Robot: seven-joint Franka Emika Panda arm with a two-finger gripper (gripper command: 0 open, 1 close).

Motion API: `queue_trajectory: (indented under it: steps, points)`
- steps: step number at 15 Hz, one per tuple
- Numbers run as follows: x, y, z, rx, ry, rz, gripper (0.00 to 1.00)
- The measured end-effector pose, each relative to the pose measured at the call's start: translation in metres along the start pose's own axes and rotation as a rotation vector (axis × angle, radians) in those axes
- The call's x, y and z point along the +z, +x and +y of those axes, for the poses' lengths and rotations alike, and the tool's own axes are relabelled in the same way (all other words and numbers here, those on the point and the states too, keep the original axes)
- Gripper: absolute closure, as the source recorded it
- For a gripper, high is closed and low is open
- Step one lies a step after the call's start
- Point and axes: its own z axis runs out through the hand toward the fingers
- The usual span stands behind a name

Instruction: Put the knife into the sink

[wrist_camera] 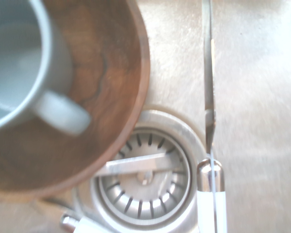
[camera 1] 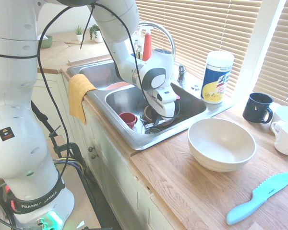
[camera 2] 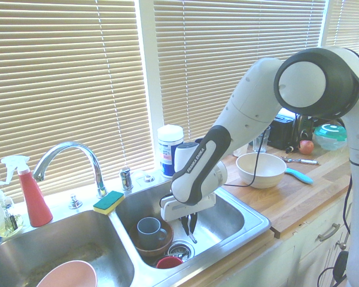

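I've got the gripper (camera 2: 190, 232) right down in the right-hand basin of the sink (camera 1: 127, 140), fingers drawn together, and by my reading they're pinching the knife (wrist_camera: 211, 179); the outside cameras don't show the grip itself cleanly, but the wrist view has the blade edge-on, which suggests it's being held

So the knife is over the basin floor, near the strainer (wrist_camera: 145, 201), and I'd call this the placing step, nearly done; next I want to settle it gently, spread the fingers and lift straight up, minding the wooden bowl (wrist_camera: 106, 63) close by

Lovely mix of surfaces down here: the blade is a slim silvery strip running into a rounded, polished collar, then a smooth white handle; the strainer is round and slotted like a wheel, a flat metal strip (wrist_camera: 136, 164) lying across it; the bowl has a curved rim and dark streaky grain, with a glossy grey-blue mug (camera 2: 148, 230) sitting inside; the red cup (camera 1: 128, 119) is rounded too, and the basin steel looks softly brushed, bright where the window light hits
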Motion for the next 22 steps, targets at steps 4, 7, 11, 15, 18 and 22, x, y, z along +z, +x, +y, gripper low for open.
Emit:
queue_trajectory:
  steps: [4,7,11,15,18,22]
  points:
    - [0.018,0.000,-0.007,-0.002,-0.009,-0.023,1.00]
    - [0.029,-0.003,-0.009,0.003,-0.011,-0.034,1.00]
    - [0.049,-0.011,-0.014,0.009,-0.031,-0.057,0.00]
    - [0.061,-0.006,-0.013,0.018,-0.047,-0.055,0.00]
    - [0.060,-0.003,-0.014,0.022,-0.044,-0.052,0.00]
    - [0.060,-0.004,-0.016,0.019,-0.043,-0.051,0.00]
